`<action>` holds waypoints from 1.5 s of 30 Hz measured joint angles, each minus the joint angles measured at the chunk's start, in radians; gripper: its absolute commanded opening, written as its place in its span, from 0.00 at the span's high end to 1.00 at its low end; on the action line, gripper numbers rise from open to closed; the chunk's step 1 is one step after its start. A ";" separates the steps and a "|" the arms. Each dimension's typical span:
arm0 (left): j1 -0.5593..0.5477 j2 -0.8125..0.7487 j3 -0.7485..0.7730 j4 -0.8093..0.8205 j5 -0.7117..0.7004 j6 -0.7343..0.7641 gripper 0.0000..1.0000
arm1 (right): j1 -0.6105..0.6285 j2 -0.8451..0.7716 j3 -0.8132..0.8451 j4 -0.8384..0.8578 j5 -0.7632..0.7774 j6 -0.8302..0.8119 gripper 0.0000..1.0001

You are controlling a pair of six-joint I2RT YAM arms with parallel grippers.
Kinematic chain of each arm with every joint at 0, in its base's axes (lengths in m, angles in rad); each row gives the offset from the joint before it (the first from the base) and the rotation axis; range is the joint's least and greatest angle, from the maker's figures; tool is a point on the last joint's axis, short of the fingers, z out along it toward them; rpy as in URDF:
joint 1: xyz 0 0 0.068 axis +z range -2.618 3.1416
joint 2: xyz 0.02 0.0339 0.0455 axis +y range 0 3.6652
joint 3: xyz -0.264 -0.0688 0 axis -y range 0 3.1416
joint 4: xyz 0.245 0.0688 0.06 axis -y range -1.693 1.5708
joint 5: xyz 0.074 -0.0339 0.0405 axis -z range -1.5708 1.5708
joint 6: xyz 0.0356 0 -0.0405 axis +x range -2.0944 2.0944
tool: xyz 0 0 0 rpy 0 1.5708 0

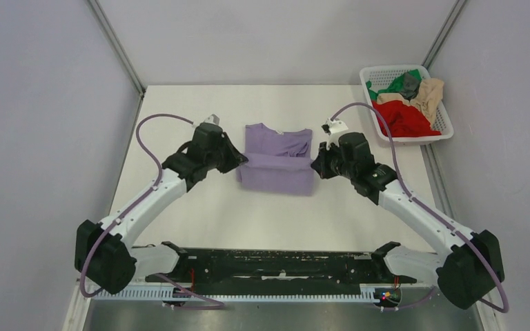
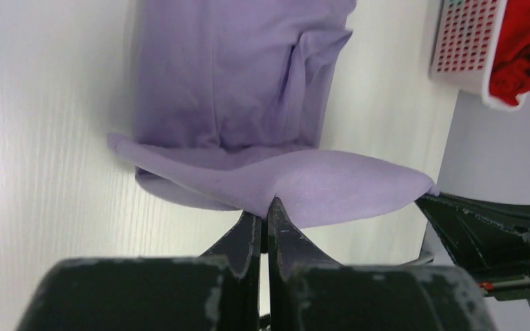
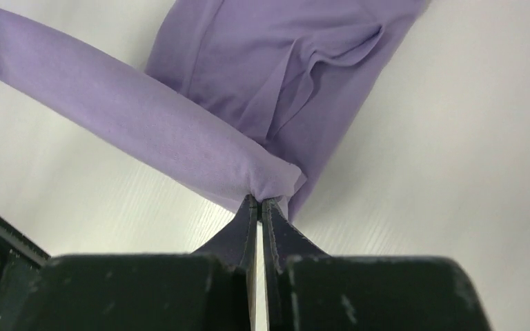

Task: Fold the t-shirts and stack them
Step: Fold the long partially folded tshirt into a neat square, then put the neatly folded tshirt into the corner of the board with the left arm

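Worktop point(image 1: 248, 221): white, faint wood grain, matte. White plastic mesh basket point(image 1: 443, 114) sits at the far right corner, partly past the right edge and turned slightly askew. Plain grey walls enclose the back point(image 1: 276, 34), left point(image 1: 34, 124) and right point(image 1: 504, 138). A metal post stands at each far corner, left point(image 1: 114, 45) and right point(image 1: 445, 31). A white slotted strip point(image 1: 248, 294) runs along the near edge.

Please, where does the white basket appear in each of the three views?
Top external: the basket is at the upper right, beyond the right arm.
Left wrist: it is in the upper right corner, with a red cloth in it.
Right wrist: it is not in this view.
Shared landmark: the purple shirt, seen in all three views, with the left gripper and the right gripper pinching its folded edge.
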 measured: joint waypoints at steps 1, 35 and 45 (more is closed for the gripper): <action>0.026 0.025 0.020 0.018 0.010 0.006 0.98 | -0.013 0.022 0.019 0.006 0.003 -0.006 1.00; 0.255 1.072 0.896 0.042 0.209 0.102 0.00 | -0.291 0.917 0.602 0.240 -0.069 -0.065 0.17; 0.260 0.986 0.817 -0.010 0.198 0.178 0.00 | -0.312 0.804 0.532 0.256 -0.056 -0.098 0.02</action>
